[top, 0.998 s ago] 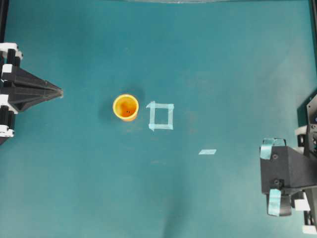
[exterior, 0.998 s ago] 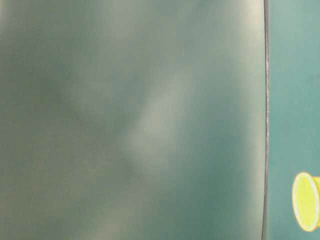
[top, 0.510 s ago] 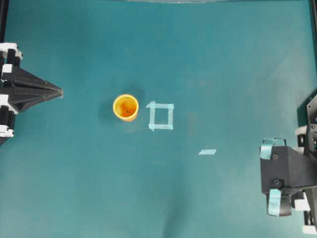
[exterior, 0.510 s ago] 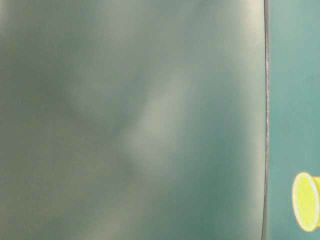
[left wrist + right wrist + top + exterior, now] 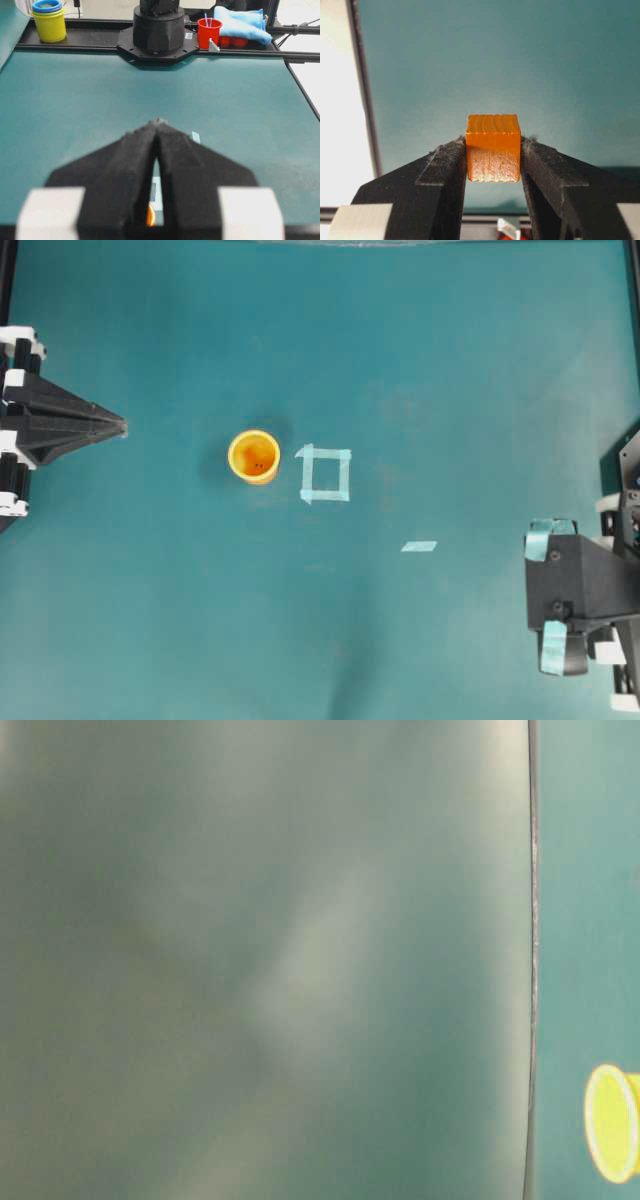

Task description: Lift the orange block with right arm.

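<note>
In the right wrist view the orange block [image 5: 493, 147], a small cube with a wood-grain top, sits squeezed between the black fingers [image 5: 445, 162] of my right gripper [image 5: 493, 146], held above the teal table. In the overhead view the right arm [image 5: 580, 585] hangs over the table's right edge, and its boxy wrist with teal tape hides the block. My left gripper [image 5: 118, 426] rests at the left edge, its pointed jaws shut with nothing in them, aimed at the cup.
An orange-yellow cup [image 5: 254, 456] stands left of centre, beside a taped square outline [image 5: 325, 474]. A loose tape strip [image 5: 419, 546] lies further right. Stacked cups [image 5: 48, 20], a red cup [image 5: 209, 33] and a blue cloth [image 5: 240, 22] sit beyond the table's far rail.
</note>
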